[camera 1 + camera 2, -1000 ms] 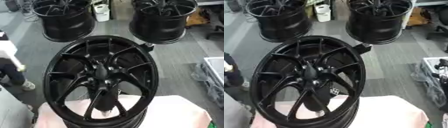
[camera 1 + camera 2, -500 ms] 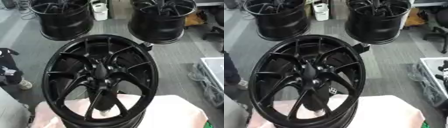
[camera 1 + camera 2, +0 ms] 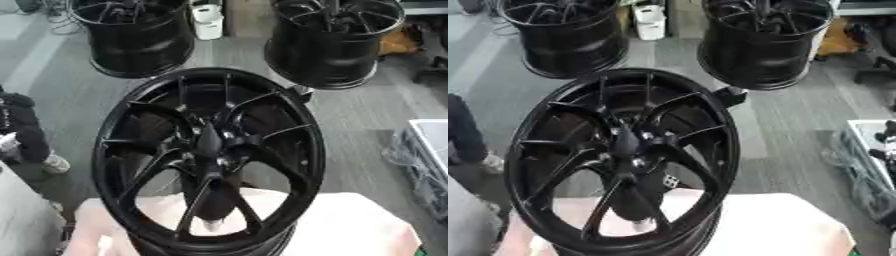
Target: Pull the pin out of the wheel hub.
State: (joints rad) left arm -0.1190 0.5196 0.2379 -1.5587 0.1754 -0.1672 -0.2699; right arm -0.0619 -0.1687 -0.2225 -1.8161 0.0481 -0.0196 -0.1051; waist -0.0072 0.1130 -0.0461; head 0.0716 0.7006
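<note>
At the frame centre the wheel hub (image 3: 208,160) stands upright on a pale cloth (image 3: 350,227), spokes facing the camera; the right robot hand shows at the right edge of the right eye view

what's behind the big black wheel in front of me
Behind the near wheel, two more black wheels stand on the grey floor: one far left, one far right, a white container between them. Its rim hides the floor directly behind. The right robot hand shows at the right edge of the right eye view.

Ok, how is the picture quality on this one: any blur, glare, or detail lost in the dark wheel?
Left eye view: soft all over, the wheel hub centre an almost solid black, no pin discernible. Right eye view: equally soft, faint sheen on the spokes, small pale spots at the hub; the pale surface under the wheel looks washed out.
</note>
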